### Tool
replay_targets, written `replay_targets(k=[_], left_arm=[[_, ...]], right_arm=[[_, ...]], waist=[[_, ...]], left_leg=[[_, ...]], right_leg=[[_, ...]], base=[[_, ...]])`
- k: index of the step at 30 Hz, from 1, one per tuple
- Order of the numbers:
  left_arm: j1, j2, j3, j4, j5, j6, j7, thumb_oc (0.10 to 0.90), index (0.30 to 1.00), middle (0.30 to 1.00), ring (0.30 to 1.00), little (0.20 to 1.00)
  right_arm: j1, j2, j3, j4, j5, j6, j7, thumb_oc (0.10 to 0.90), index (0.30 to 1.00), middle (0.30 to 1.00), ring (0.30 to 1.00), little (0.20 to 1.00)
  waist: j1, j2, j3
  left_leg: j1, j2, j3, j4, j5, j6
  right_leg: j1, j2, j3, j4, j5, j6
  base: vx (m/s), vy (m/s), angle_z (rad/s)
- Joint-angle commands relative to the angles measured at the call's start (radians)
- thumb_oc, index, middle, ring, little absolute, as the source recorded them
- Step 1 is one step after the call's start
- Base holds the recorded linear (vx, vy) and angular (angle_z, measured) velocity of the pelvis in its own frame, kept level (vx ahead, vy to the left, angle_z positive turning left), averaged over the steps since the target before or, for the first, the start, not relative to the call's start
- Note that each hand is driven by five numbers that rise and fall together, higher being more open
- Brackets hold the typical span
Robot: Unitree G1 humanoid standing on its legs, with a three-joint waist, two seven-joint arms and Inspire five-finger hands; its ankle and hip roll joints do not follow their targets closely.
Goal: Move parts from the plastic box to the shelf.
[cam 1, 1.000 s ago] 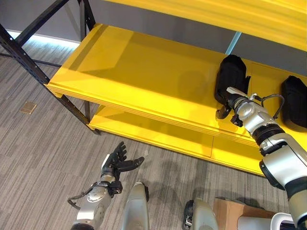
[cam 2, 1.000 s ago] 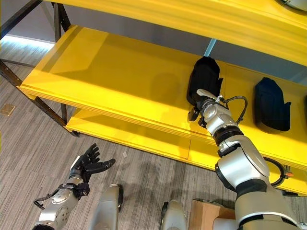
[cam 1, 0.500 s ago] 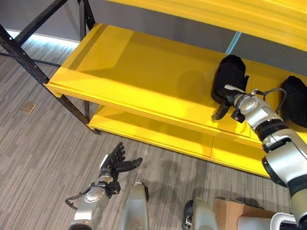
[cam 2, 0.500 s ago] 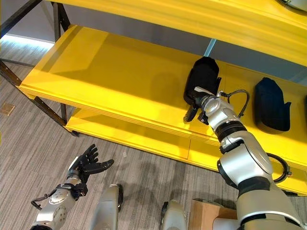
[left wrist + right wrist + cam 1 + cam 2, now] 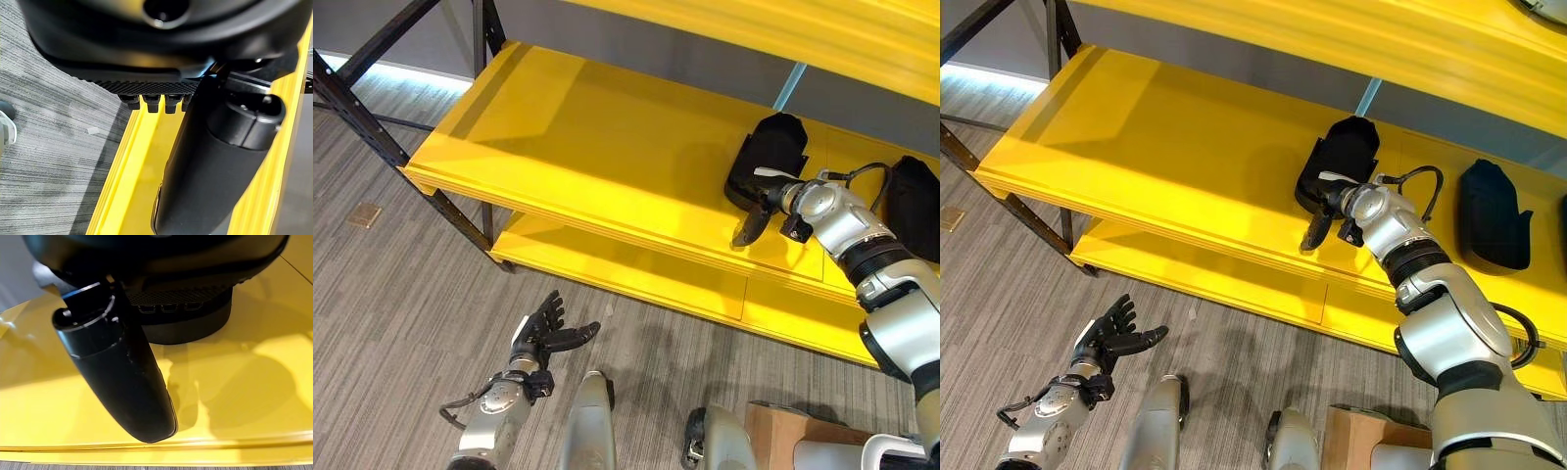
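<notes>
Nearest, low on the left: the left hand (image 5: 543, 336) hangs over the grey striped carpet floor (image 5: 401, 294), fingers spread and relaxed, thumb out to the side, holding nothing. It sits in front of the shelf unit and well apart from it.

Beyond it, the bright yellow shelf board (image 5: 597, 147) runs across the scene on a black metal frame (image 5: 372, 108), with a lower yellow board (image 5: 636, 279) beneath its front edge and another yellow board (image 5: 783, 29) overhead at the far side. A small tan square plate (image 5: 363, 214) lies on the carpet at far left.

On the right, the right hand (image 5: 756, 208) reaches onto the middle board. Its thumb points down toward the board's near edge, with the tip close to the yellow surface or resting on it; I cannot tell which. The fingers run up against the near side of a black moulded plastic part (image 5: 766, 157) lying flat on the board. The right wrist view shows the thumb (image 5: 122, 377) straight and free of the part, the fingers straight rather than curled; no grasp around the part.

Farther right on the same board lies a second black moulded part (image 5: 1491, 227), well apart from the first and untouched.
</notes>
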Motion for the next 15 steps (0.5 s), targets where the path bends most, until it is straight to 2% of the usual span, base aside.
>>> replay_targets(k=[1, 15], left_arm=[[0.0, 0.052, 0.029, -0.082, -0.008, -0.05, -0.032, 0.9, 1.0, 1.0, 1.0, 1.0], [0.005, 0.049, 0.036, -0.081, -0.008, -0.045, -0.036, 0.9, 1.0, 1.0, 1.0, 1.0]], right_arm=[[-0.112, -0.093, 0.02, -0.023, 0.02, -0.022, -0.017, 0.9, 1.0, 1.0, 1.0, 1.0], [-0.073, -0.14, 0.015, -0.034, 0.012, -0.023, 0.009, 0.9, 1.0, 1.0, 1.0, 1.0]], waist=[[0.005, -0.022, -0.07], [-0.009, -0.021, -0.074]], left_leg=[[0.03, 0.127, -0.091, -0.048, 0.053, -0.079], [0.028, 0.133, -0.09, -0.045, 0.054, -0.081]], right_leg=[[0.041, -0.023, 0.03, -0.053, 0.095, -0.01], [0.034, -0.018, 0.033, -0.05, 0.093, -0.009]], base=[[-0.01, -0.014, -0.04], [0.0, -0.002, -0.01]])
